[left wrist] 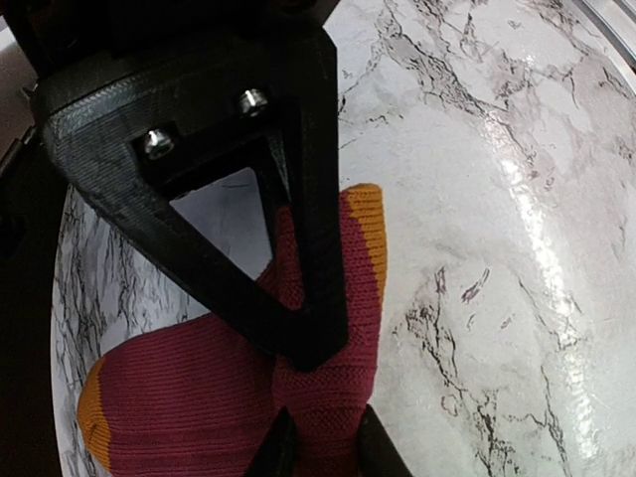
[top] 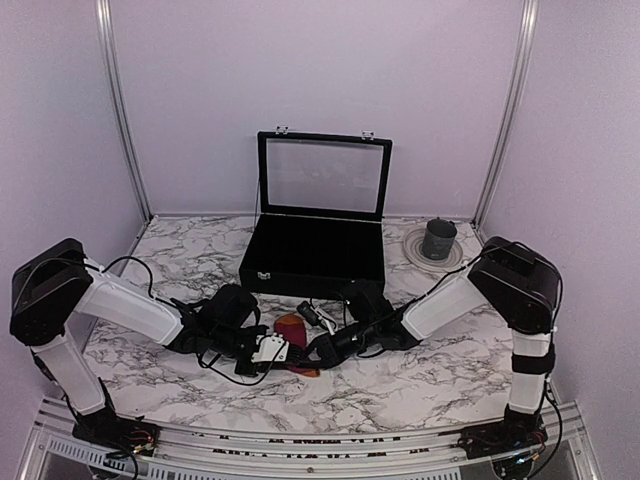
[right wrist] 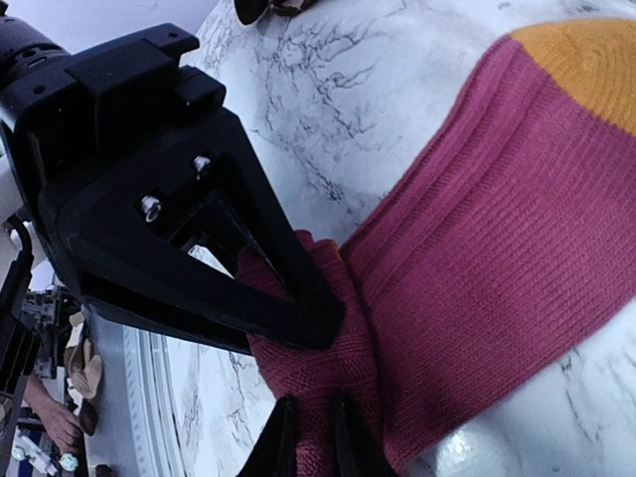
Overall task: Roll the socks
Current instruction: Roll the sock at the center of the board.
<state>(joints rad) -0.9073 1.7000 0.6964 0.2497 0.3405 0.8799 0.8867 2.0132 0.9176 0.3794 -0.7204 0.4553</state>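
The magenta-red sock [top: 292, 328] with orange bands lies on the marble table at the front middle, between my two grippers. In the left wrist view my left gripper [left wrist: 323, 397] is shut on a bunched fold of the sock [left wrist: 189, 397], near an orange band [left wrist: 366, 214]. In the right wrist view my right gripper [right wrist: 316, 383] is shut on a gathered edge of the same sock [right wrist: 497, 219], whose orange end [right wrist: 586, 60] lies flat beyond. From above, the left gripper [top: 268, 350] and right gripper [top: 322, 350] nearly touch. I cannot make out the dark argyle sock.
A black display case [top: 315, 262] with its glass lid raised stands just behind the grippers. A dark grey cup [top: 438, 238] sits on a round plate [top: 412, 245] at the back right. Metal frame posts stand at both back corners.
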